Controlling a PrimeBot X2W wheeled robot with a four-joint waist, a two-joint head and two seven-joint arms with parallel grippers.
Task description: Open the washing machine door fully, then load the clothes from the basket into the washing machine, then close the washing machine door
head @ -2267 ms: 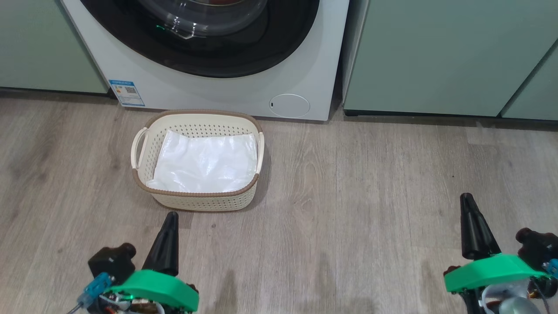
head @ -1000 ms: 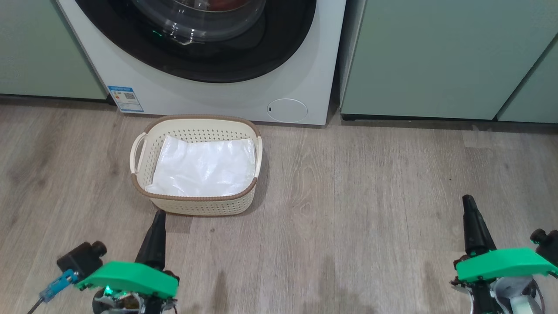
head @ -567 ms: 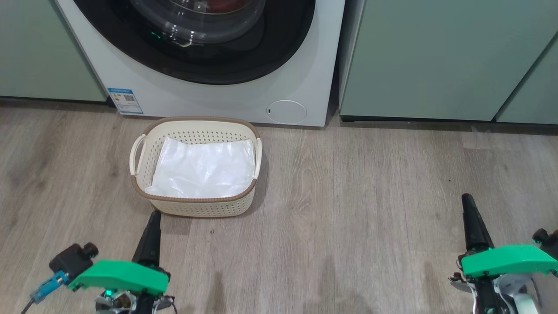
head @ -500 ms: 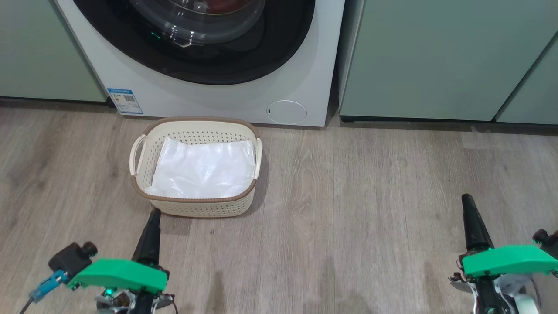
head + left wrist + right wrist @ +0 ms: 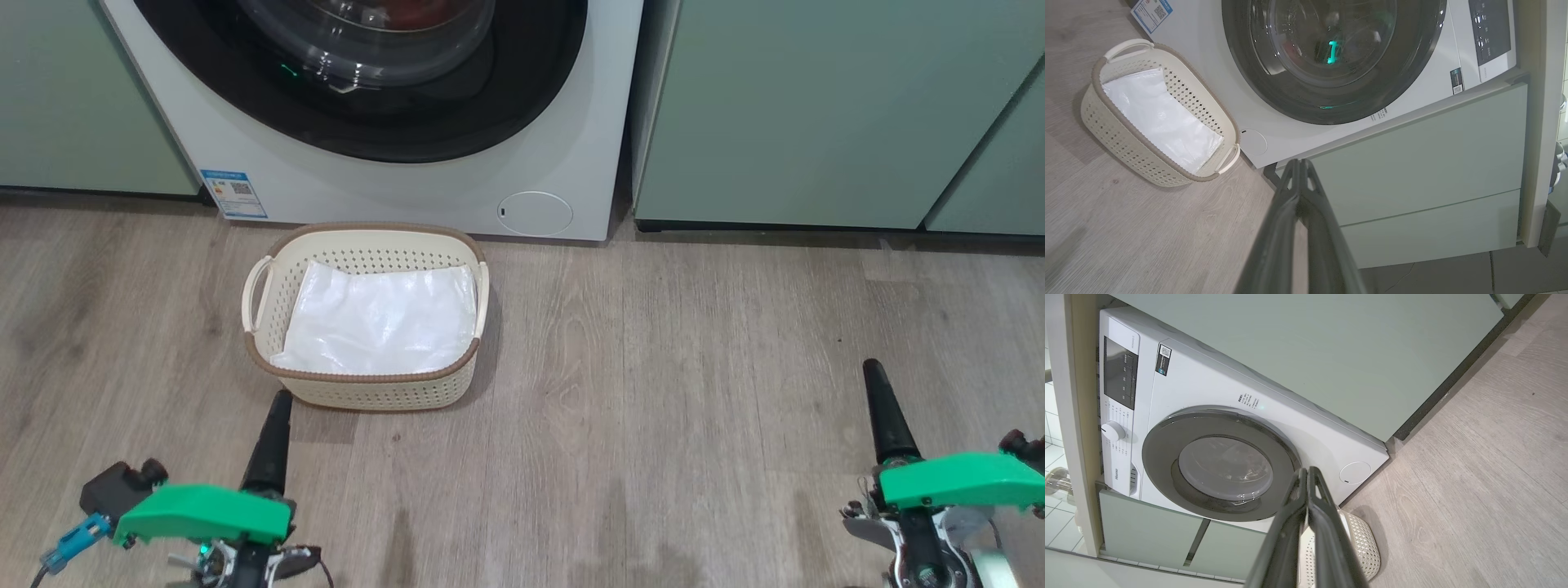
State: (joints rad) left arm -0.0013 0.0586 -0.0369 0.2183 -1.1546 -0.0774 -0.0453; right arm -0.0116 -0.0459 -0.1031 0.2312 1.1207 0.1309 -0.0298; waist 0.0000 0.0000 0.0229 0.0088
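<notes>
We find the washing machine (image 5: pixel 392 184) standing between pale green cabinets (image 5: pixel 816 106), and we take it as our reference. The washing machine door (image 5: pixel 522 106) lies shut, flush against the machine's front in both wrist views. Behind its glass bowl we note a reddish patch (image 5: pixel 406 10), too dim to identify. The blue sticker (image 5: pixel 233 193) sits at the machine's lower left corner and the round hatch (image 5: pixel 535 214) at its lower right. The basket (image 5: pixel 367 394) stands upright on the wood floor (image 5: pixel 653 367) just in front of the machine, toward the sticker side, close against the front panel. It holds a white glossy sheet (image 5: pixel 375 322). The left pincer (image 5: pixel 281 400) hangs above the floor just beyond the basket on the side away from the machine, its fingers pressed together on nothing. The right pincer (image 5: pixel 872 369) hangs well apart from the machine, off its right side before the cabinets, likewise closed and empty.
</notes>
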